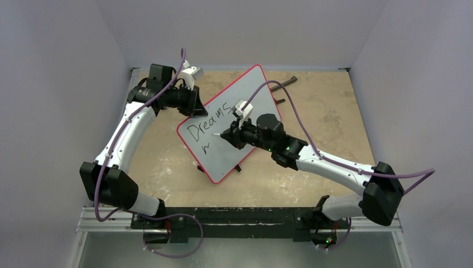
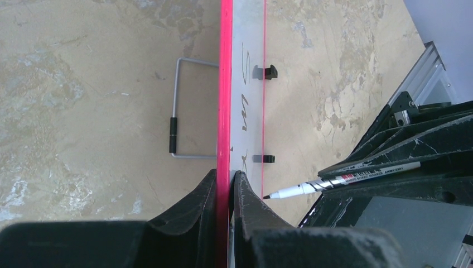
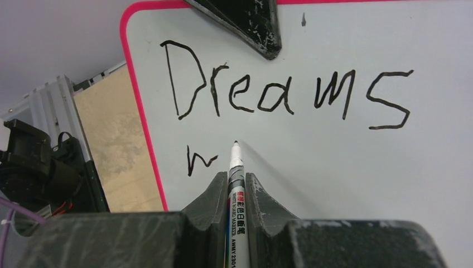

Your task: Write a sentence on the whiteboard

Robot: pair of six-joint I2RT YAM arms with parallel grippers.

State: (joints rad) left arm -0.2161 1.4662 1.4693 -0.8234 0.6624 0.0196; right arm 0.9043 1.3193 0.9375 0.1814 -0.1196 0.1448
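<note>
Right hand [image 3: 235, 177], clamped on a marker [image 3: 236, 162], sets the tip at the whiteboard [image 1: 245, 95], below its first written line. The sentence [image 3: 279, 95] reads "Dreams" plus one w-like stroke; the rest is judged not yet written. Left hand [image 2: 225, 176] is clamped on the whiteboard's red rim, mid-desk [image 1: 329, 111]. No container is visible.

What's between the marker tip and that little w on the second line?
Only bare whiteboard. The right wrist view shows a clean white gap between the marker tip and the w stroke.
</note>
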